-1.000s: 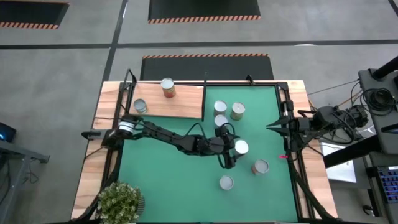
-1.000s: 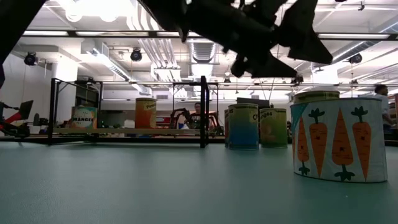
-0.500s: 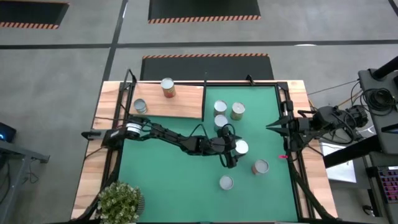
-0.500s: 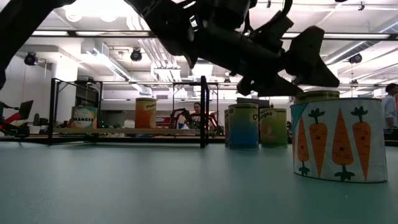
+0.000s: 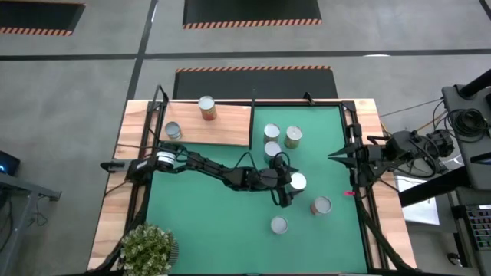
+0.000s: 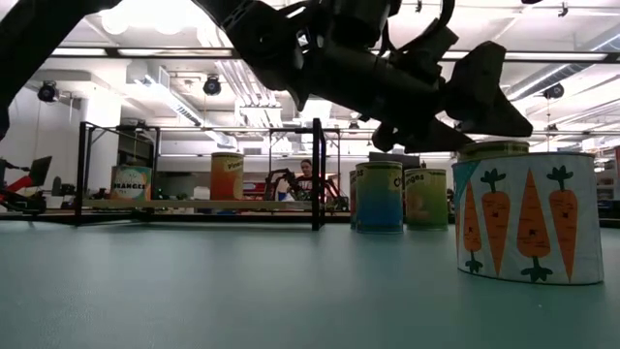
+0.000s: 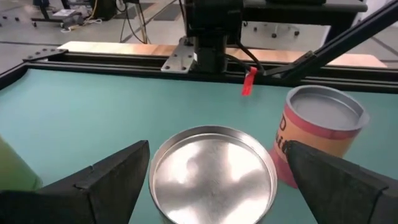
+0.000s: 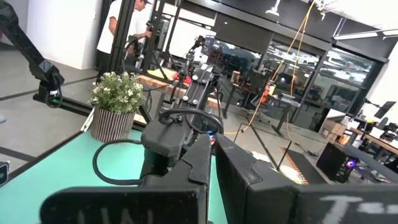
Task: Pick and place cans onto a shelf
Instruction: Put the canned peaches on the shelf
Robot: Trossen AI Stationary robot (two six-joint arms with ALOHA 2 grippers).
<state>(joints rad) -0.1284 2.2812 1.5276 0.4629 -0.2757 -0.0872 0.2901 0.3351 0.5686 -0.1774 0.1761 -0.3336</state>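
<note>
Two cans stand on the shelf (image 5: 207, 126) in the upper left of the high view: one (image 5: 173, 131) near its left edge, an orange one (image 5: 206, 107) toward its far edge. At lower left sits a potted plant (image 5: 148, 249). Across the green mat (image 5: 199, 207) the left arm reaches to mid-frame, where the left gripper (image 5: 290, 186) hangs with its fingers spread wide either side of a silver-topped can (image 5: 297, 182), not closed on it. Just above stand three more cans (image 5: 271, 133), (image 5: 293, 136), (image 5: 272, 149); below it are two others (image 5: 321, 205), (image 5: 279, 225). At the right edge of the mat the right gripper (image 5: 335, 156) waits, fingers pressed together, holding nothing.
</note>
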